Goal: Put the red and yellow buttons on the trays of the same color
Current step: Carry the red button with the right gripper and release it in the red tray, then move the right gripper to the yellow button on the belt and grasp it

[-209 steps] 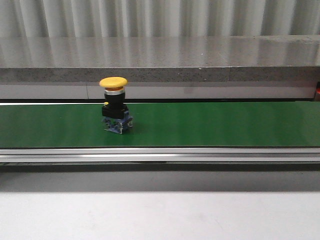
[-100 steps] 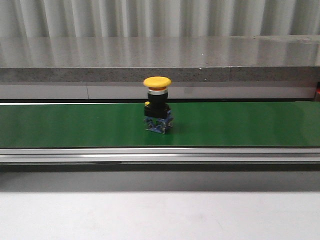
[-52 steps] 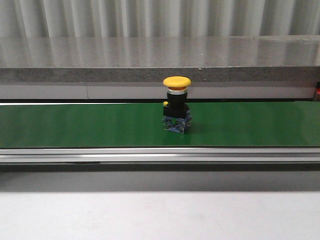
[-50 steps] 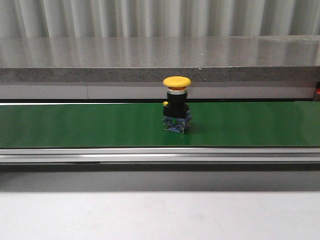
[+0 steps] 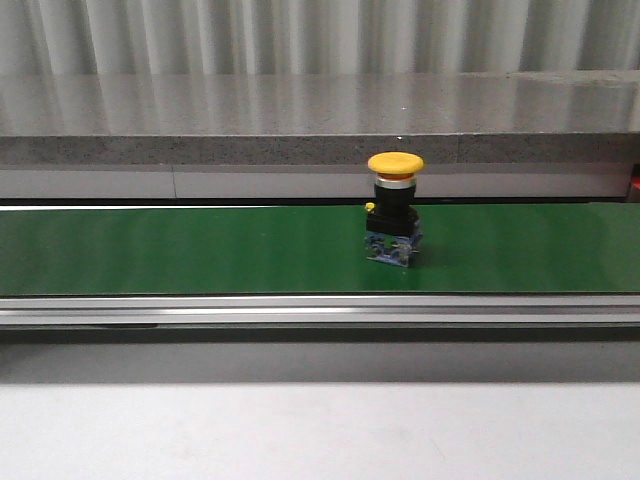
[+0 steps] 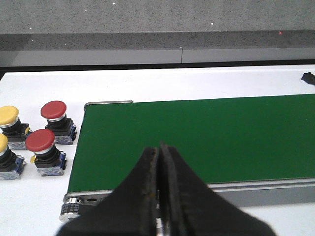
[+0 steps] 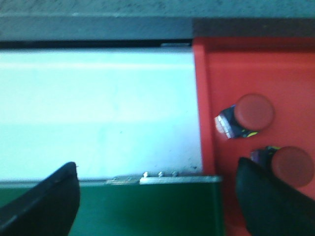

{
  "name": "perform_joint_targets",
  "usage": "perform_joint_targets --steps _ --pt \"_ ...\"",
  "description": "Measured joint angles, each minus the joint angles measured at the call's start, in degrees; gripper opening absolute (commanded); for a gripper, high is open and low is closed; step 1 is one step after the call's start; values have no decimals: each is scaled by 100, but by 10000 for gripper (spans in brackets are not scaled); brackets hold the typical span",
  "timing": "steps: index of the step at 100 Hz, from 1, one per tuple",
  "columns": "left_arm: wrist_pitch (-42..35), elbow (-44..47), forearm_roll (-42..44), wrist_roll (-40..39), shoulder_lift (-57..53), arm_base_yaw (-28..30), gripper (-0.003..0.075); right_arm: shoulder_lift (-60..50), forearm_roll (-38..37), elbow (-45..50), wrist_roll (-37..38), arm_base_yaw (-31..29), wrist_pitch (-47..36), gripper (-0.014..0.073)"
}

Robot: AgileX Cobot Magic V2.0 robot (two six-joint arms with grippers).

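Matt green belt (image 5: 200, 250) – brushed metal rail (image 5: 300, 312) – under a glossy plastic yellow button (image 5: 394, 163).

a button (image 5: 394, 215) is showing a yellow cap, a black body and a blue base on the plain green belt (image 5: 200, 250), whose rail (image 5: 300, 310) is looking silver. the worktop (image 6: 197, 83) is showing white. two red-capped buttons (image 6: 53, 110) and yellow-capped buttons (image 6: 8, 115) are sitting there. the tray (image 7: 221, 73) is glowing red, carrying two red buttons (image 7: 254, 112). both grippers (image 6: 158, 196) are looking black.
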Motion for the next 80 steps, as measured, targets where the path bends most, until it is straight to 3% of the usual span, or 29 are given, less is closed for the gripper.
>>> perform_joint_targets --steps 24,49,80 --pt "0 0 0 0 0 0 -20 -1003 0 869 -75 711 453 636" --pt "0 0 0 0 0 0 -20 -1144 4 895 -380 1256 1816 636" --pt "0 0 0 0 0 0 -20 -1144 431 920 -1029 1669 2153 636"
